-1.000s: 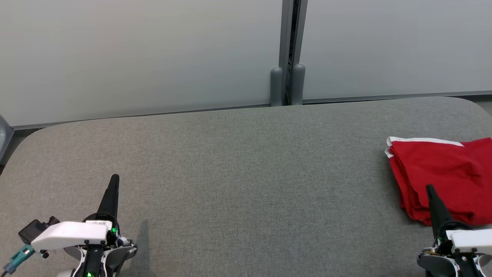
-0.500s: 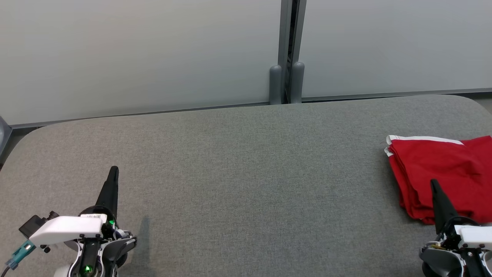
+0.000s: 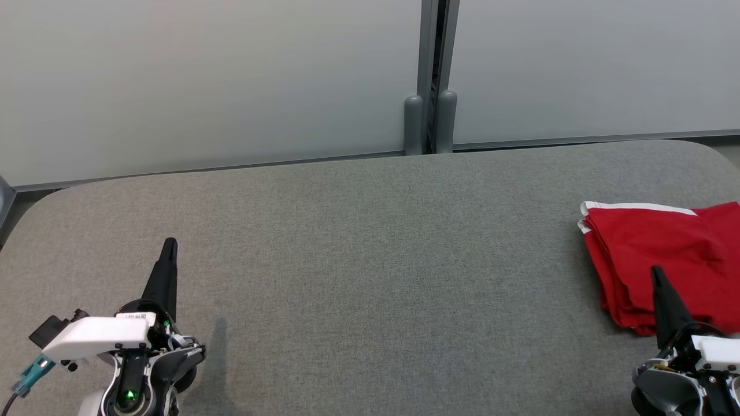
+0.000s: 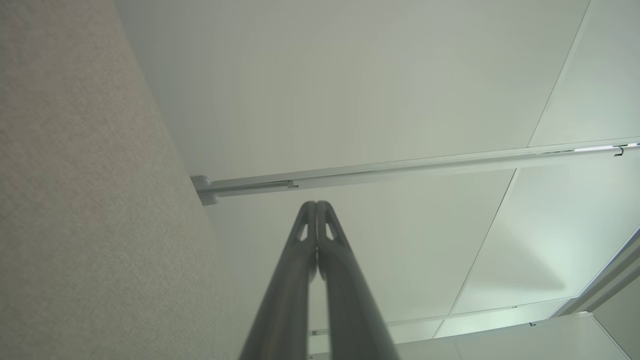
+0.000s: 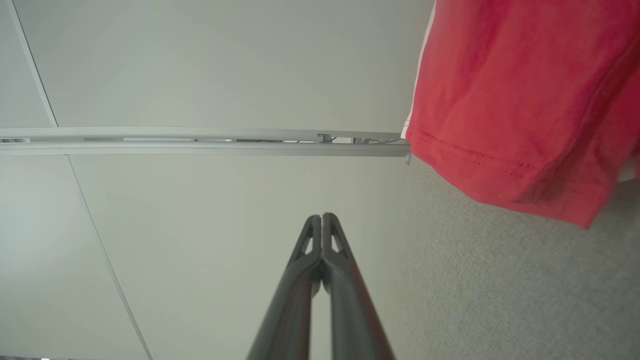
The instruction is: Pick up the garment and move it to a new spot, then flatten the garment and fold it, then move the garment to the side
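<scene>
The red garment [image 3: 665,254] lies folded at about 3 o'clock on the grey bench [image 3: 370,260], close to its right end and cut off by the edge of the head view, so I can't tell its long axis. Its white-trimmed edge faces 12 o'clock, and its stacked folds face 9 o'clock, that side slanting from 11 toward 5. I see no writing on the cloth. The right gripper [image 3: 656,271] sits at 4 o'clock, jaws clenched on nothing and pointing toward 12. Its tip crosses the garment's [image 5: 510,100] near edge from the head, but the wrist view shows it clear of the cloth. The left gripper [image 3: 169,244] is at 8 o'clock, jaws likewise pressed together and empty. A small white label on its wrist is too small to read.
</scene>
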You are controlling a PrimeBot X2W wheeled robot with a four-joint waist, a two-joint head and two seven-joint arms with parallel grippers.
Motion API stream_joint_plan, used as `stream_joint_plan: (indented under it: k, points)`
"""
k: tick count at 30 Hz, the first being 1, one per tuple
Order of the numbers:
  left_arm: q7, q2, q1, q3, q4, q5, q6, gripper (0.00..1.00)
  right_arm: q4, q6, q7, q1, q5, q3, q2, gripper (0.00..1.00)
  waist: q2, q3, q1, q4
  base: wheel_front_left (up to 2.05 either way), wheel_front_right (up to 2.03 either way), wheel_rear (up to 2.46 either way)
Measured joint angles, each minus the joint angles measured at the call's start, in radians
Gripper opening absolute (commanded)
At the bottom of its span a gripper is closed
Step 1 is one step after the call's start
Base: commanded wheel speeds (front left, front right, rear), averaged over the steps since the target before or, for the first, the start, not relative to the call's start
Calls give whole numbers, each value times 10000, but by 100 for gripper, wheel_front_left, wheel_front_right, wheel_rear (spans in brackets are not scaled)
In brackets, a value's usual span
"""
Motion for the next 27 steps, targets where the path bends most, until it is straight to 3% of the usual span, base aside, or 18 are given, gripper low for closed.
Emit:
stream_joint_plan:
  k: [27]
  points:
    - [0,0,0,0,2,-2,0,0,0,0,2,0,0,0,0,0,0,0,0,0,0,0,0]
